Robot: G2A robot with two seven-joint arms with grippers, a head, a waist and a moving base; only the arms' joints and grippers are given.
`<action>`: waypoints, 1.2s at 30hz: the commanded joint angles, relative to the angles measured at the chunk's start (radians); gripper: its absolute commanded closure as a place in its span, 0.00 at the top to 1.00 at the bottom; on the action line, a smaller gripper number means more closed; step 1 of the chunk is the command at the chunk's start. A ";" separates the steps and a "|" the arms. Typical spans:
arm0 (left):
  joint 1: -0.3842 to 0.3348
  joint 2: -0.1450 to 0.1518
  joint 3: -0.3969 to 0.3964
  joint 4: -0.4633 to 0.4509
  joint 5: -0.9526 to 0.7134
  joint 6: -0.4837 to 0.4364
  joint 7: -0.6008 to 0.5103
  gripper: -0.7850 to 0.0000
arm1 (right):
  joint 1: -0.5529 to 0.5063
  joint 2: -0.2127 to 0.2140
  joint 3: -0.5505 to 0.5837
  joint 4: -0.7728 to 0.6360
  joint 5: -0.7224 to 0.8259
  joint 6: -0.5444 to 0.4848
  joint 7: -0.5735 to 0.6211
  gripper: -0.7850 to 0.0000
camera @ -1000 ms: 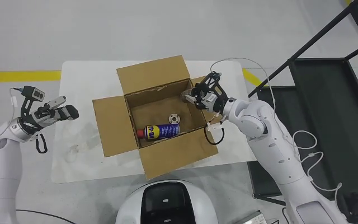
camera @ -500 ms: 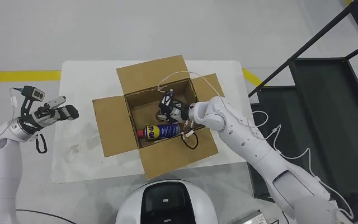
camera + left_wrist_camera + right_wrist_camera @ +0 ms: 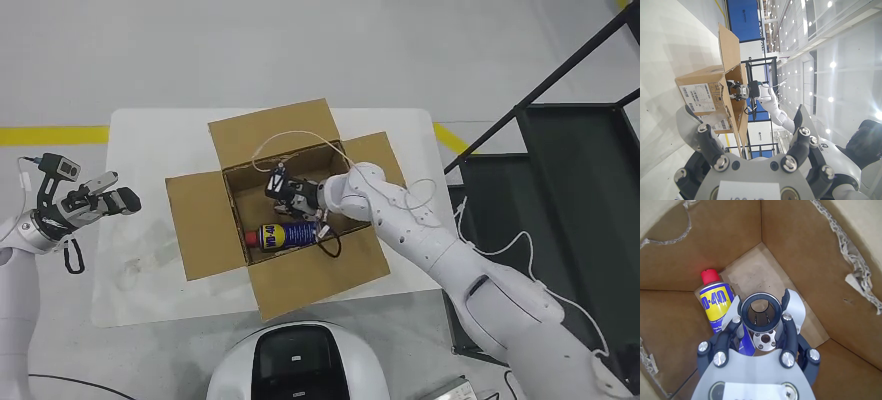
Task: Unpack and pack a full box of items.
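An open cardboard box [image 3: 270,135] stands mid-table, also seen in the left wrist view [image 3: 702,81]. On its floor lies a blue-and-yellow spray can [image 3: 290,235] with a red cap [image 3: 715,298]. My right gripper [image 3: 280,193] hangs inside the box beside the can, opening around a hollow metal sleeve [image 3: 761,329] still between its fingers [image 3: 762,298]. A round metal flange [image 3: 764,340] shows beneath the sleeve. My left gripper [image 3: 125,195] stands open and empty over the table's left edge, well clear of the box [image 3: 744,113].
The four box flaps stick outward, and the white table [image 3: 150,270] has bare room left of the box. A black metal rack [image 3: 560,150] stands to the right of the table. A white cable loops over the right arm.
The right gripper went from the box's right wall leftward and down into the box, carrying the sleeve. The left arm has kept still.
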 commanded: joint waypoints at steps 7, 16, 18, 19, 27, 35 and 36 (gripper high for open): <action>0.000 0.000 0.000 0.000 0.000 0.000 0.000 1.00 | 0.020 -0.008 0.044 -0.005 0.067 -0.015 -0.017 1.00; 0.032 0.000 0.044 -0.016 0.017 0.063 0.028 1.00 | -0.114 0.093 0.341 -0.339 0.275 0.002 0.172 1.00; 0.024 -0.001 0.056 0.013 0.011 0.072 0.031 1.00 | -0.168 0.118 0.417 -0.438 0.313 0.032 0.259 1.00; 0.019 -0.002 0.064 0.030 0.006 0.076 0.028 1.00 | -0.197 0.129 0.458 -0.481 0.345 0.058 0.299 1.00; -0.034 -0.031 0.167 0.125 -0.066 0.080 0.010 1.00 | -0.355 0.177 0.653 -0.696 0.458 0.204 0.480 1.00; -0.094 -0.067 0.262 0.182 -0.122 0.039 0.028 1.00 | -0.355 0.177 0.653 -0.696 0.458 0.204 0.480 1.00; -0.101 -0.071 0.270 0.190 -0.133 0.044 0.030 1.00 | -0.355 0.177 0.653 -0.696 0.458 0.204 0.480 1.00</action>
